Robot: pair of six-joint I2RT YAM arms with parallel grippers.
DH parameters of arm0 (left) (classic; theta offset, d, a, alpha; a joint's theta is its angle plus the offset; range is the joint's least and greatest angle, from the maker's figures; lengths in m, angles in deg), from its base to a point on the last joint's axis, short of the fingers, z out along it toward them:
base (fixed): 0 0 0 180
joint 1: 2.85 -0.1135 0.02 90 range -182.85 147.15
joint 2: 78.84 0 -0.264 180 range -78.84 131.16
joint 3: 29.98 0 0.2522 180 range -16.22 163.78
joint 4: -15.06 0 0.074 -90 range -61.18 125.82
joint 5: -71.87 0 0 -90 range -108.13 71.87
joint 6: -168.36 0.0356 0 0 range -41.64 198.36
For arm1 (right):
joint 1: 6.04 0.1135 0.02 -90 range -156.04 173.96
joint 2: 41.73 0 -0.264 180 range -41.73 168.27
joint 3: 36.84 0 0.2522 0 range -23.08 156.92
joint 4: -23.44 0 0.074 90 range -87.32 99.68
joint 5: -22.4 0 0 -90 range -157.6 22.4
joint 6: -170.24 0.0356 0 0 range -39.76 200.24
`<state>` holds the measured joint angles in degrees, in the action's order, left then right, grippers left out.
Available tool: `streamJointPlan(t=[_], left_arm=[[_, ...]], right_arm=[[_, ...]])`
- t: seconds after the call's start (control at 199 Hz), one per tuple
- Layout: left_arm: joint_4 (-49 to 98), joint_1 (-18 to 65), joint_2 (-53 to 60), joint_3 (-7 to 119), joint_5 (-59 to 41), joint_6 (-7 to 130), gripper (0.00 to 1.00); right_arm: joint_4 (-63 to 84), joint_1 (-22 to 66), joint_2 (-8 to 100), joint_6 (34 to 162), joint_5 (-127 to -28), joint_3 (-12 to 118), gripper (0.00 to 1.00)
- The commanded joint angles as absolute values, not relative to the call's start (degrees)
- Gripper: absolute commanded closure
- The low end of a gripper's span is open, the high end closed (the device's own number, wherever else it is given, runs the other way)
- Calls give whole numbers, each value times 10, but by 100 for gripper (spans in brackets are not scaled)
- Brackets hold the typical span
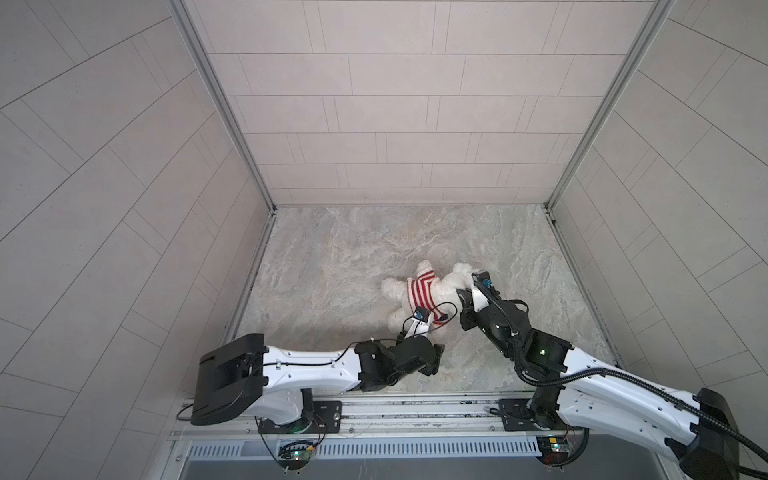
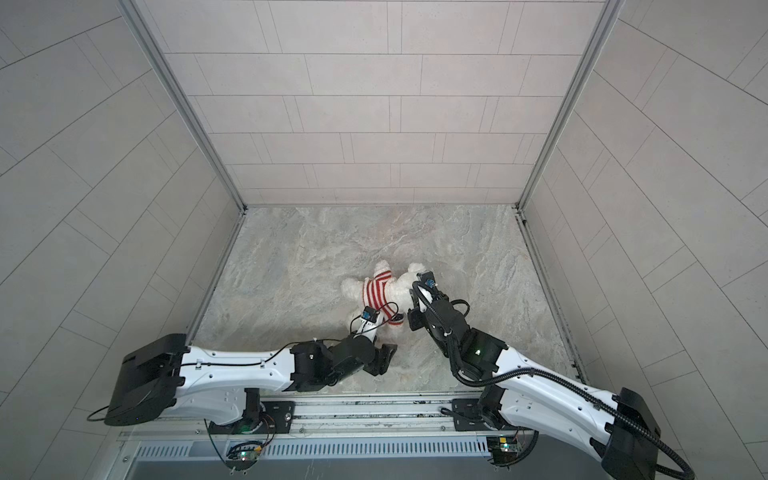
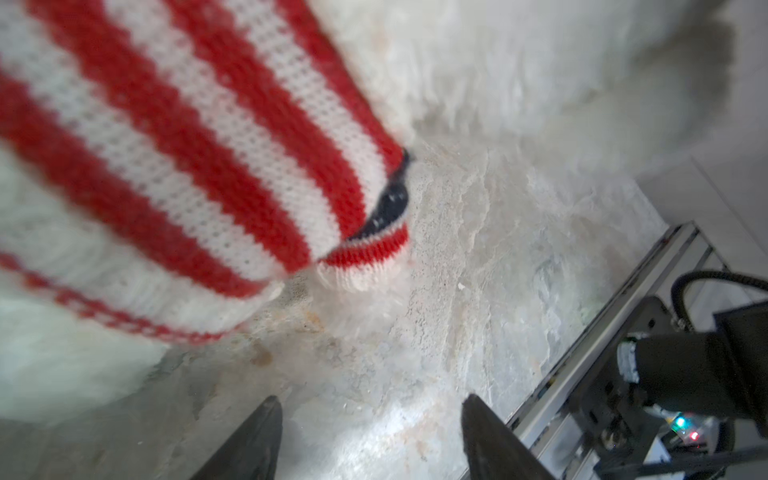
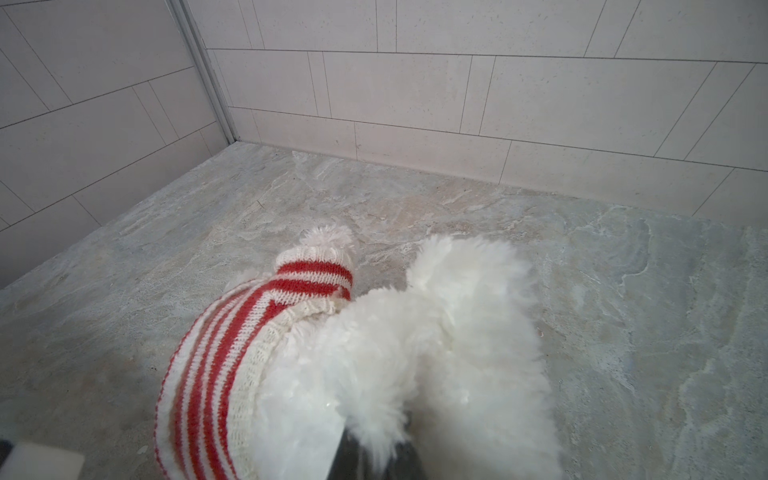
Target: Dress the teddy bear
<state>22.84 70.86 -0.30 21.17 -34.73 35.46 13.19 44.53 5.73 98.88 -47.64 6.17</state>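
The white fluffy teddy bear (image 1: 451,279) lies on the stone floor in both top views, head to the right and legs to the left. A red-and-white striped sweater (image 1: 420,291) covers its torso. In the right wrist view a paw pokes out of the far sleeve (image 4: 316,270). My right gripper (image 4: 374,455) is shut on a tuft of fur at the bear's head (image 4: 449,332). My left gripper (image 3: 370,409) stands open just above the floor, nothing between its fingers, a short way from the near sleeve's cuff (image 3: 365,253).
Tiled walls (image 1: 395,124) close in the stone floor (image 1: 332,257) on three sides. A metal rail (image 1: 395,411) carrying both arm bases runs along the front edge. The right arm's base (image 3: 698,374) shows beside the rail in the left wrist view.
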Motion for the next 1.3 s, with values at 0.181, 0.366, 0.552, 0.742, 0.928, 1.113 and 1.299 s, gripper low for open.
streamJointPlan(t=[0.181, 0.366, 0.552, 0.742, 0.928, 1.113, 1.299], left_arm=[[127, 657, 41, 218, -295, 360, 18], [101, 644, 76, 225, -280, 358, 27], [84, 626, 78, 211, -286, 359, 46], [89, 614, 51, 188, -280, 370, 84], [80, 590, 9, 156, -227, 389, 100], [134, 587, -54, 151, -197, 435, 100], [173, 562, -112, 138, -136, 456, 100]], right_arm=[[154, 444, 49, 1017, -478, 69, 100], [162, 444, 60, 1019, -486, 77, 100], [176, 444, 71, 1026, -501, 78, 100], [179, 444, 77, 1032, -507, 80, 100], [153, 443, 82, 1028, -509, 92, 92], [132, 433, 71, 1029, -495, 95, 66], [100, 419, 55, 1006, -515, 100, 47]])
